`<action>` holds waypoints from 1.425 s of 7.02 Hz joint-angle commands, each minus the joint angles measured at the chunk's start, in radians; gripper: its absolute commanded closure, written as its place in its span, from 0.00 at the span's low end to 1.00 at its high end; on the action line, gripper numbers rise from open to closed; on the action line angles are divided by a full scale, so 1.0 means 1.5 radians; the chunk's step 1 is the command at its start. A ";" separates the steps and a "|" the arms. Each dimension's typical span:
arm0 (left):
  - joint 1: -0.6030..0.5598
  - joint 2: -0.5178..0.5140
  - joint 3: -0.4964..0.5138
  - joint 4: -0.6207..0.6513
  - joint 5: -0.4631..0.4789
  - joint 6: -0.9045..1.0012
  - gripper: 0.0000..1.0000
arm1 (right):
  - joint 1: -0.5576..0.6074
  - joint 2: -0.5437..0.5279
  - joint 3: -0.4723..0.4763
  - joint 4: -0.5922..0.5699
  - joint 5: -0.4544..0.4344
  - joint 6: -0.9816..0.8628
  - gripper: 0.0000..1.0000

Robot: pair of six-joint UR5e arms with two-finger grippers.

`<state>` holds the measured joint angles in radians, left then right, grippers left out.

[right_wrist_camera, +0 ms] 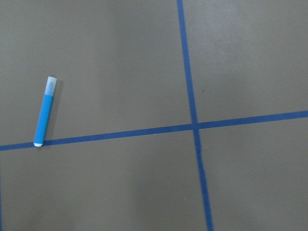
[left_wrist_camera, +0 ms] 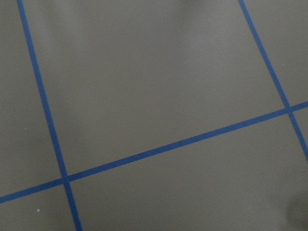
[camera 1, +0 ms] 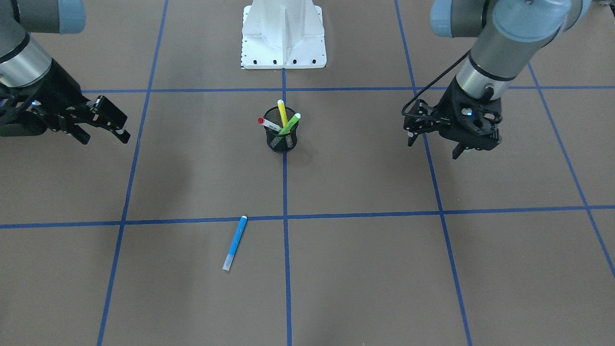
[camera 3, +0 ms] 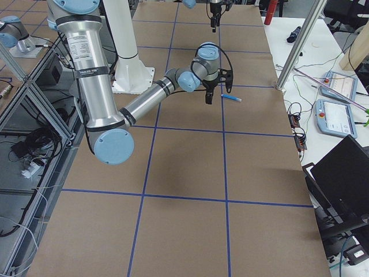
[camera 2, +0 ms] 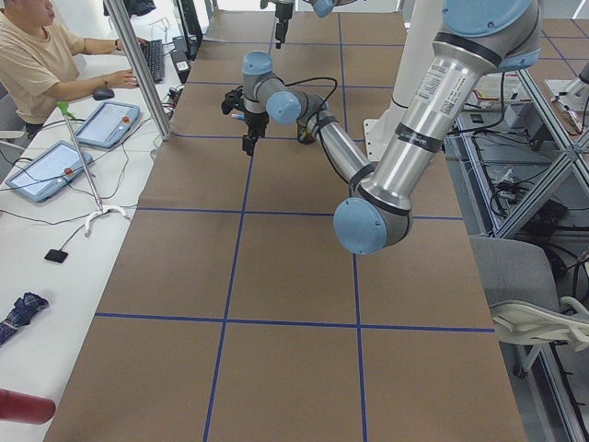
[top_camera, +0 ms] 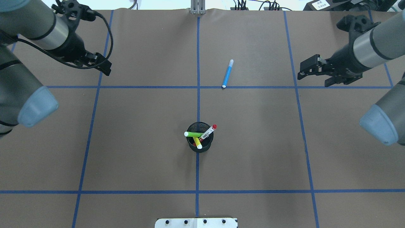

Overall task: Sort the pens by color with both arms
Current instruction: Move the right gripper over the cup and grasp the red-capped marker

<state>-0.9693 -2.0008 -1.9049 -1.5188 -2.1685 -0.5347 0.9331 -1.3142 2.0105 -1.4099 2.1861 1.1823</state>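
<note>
A blue pen (camera 1: 235, 242) lies flat on the brown table, just past a blue tape line; it also shows in the overhead view (top_camera: 227, 73) and the right wrist view (right_wrist_camera: 44, 111). A black mesh cup (camera 1: 281, 132) at the table's middle holds the yellow pen (camera 1: 282, 111), the light green pen (camera 1: 291, 122) and the white pen with red ends (camera 1: 267, 123). My left gripper (camera 1: 432, 150) hovers open and empty, far to one side of the cup. My right gripper (camera 1: 106, 139) hovers open and empty on the other side, nearer the blue pen.
The white base mount (camera 1: 283, 43) stands behind the cup. Blue tape lines (camera 1: 285, 192) divide the table into squares. An operator (camera 2: 37, 55) sits at a side desk with tablets beyond the table's far edge.
</note>
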 commanded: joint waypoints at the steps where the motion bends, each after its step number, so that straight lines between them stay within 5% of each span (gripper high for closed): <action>1: -0.069 0.079 -0.010 -0.006 -0.079 0.111 0.01 | -0.124 0.067 0.010 -0.004 -0.106 0.213 0.03; 5: -0.099 0.121 -0.017 -0.013 -0.128 0.111 0.01 | -0.295 0.192 -0.017 -0.103 -0.290 0.419 0.05; 6: -0.100 0.126 -0.018 -0.014 -0.128 0.111 0.01 | -0.316 0.216 -0.036 -0.103 -0.315 0.450 0.22; 10: -0.100 0.126 -0.018 -0.014 -0.127 0.108 0.01 | -0.358 0.239 -0.081 -0.102 -0.388 0.454 0.31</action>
<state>-1.1197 -1.8118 -1.9312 -1.5401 -2.3593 -0.3710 0.4077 -0.9592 1.9002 -1.5633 1.6243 1.8629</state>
